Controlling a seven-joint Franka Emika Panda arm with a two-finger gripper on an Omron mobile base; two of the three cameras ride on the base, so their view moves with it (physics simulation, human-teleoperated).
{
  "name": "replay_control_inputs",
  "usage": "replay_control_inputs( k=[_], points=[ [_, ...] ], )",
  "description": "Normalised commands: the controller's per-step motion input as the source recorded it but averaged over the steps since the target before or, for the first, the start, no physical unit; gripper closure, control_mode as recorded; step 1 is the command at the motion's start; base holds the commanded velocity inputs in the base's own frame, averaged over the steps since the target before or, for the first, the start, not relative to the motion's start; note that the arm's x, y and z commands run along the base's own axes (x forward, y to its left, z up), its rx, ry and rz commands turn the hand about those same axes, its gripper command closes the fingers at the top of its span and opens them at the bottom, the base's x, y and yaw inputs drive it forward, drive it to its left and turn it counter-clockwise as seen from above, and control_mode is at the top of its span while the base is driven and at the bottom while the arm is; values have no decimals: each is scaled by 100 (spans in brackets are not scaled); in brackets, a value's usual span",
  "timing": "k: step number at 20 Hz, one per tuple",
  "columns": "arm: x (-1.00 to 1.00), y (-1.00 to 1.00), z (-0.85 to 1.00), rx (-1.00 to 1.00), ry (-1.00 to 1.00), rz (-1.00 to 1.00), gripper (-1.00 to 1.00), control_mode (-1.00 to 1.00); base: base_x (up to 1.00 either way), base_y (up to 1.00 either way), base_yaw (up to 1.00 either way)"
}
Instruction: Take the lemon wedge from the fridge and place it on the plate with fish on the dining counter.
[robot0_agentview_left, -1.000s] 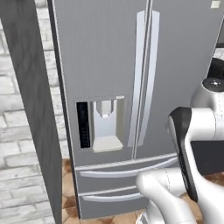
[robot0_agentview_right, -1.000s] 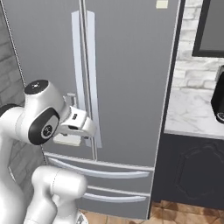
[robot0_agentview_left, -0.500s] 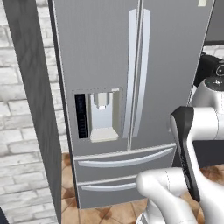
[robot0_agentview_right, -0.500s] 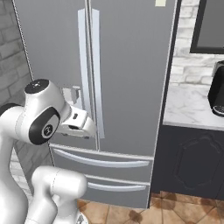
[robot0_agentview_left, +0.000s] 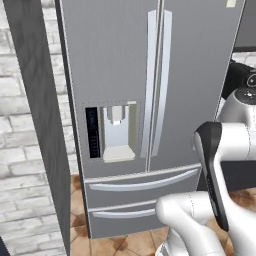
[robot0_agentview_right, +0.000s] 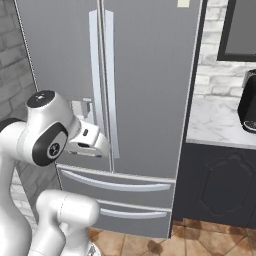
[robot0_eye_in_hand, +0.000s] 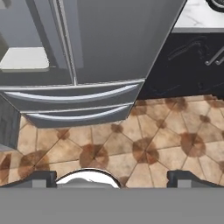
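Observation:
The fridge (robot0_agentview_left: 150, 60) stands in front of me, a tall grey steel French-door unit with both doors and both bottom drawers (robot0_agentview_right: 115, 185) shut. Its water dispenser panel (robot0_agentview_left: 115, 132) is in the left door. The fridge (robot0_agentview_right: 150, 75) doors hide the lemon wedge. The plate, the fish and the dining counter are out of view. My gripper (robot0_eye_in_hand: 113, 177) is open and holds nothing. It looks down at the fridge (robot0_eye_in_hand: 109, 39) drawers and the floor, a short way out from the doors.
A dark grey side panel (robot0_agentview_left: 35, 100) and a brick wall flank the fridge on the left. To the right are a dark base cabinet (robot0_agentview_right: 220, 190), a marble worktop (robot0_agentview_right: 215, 125) with a black appliance (robot0_agentview_right: 248, 100), and brown floor tiles (robot0_eye_in_hand: 153, 140).
The whole picture has shifted a little in both base views, so the base has moved before the fridge. The arm keeps its pose and the gripper stays open.

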Motion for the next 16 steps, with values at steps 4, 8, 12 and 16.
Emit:
replay_control_inputs(
  k=[4, 8, 12, 16],
  points=[
    [27, 5, 24, 2, -15, 1, -100, -100, 0, 0, 0],
    [81, 34, 68, 4, -36, 18, -100, -100, 0, 0, 0],
    [88, 28, 63, 4, -38, 25, -100, -100, 0, 0, 0],
    [95, 9, 34, 0, -29, 18, -100, -100, 0, 0, 0]
  ],
)
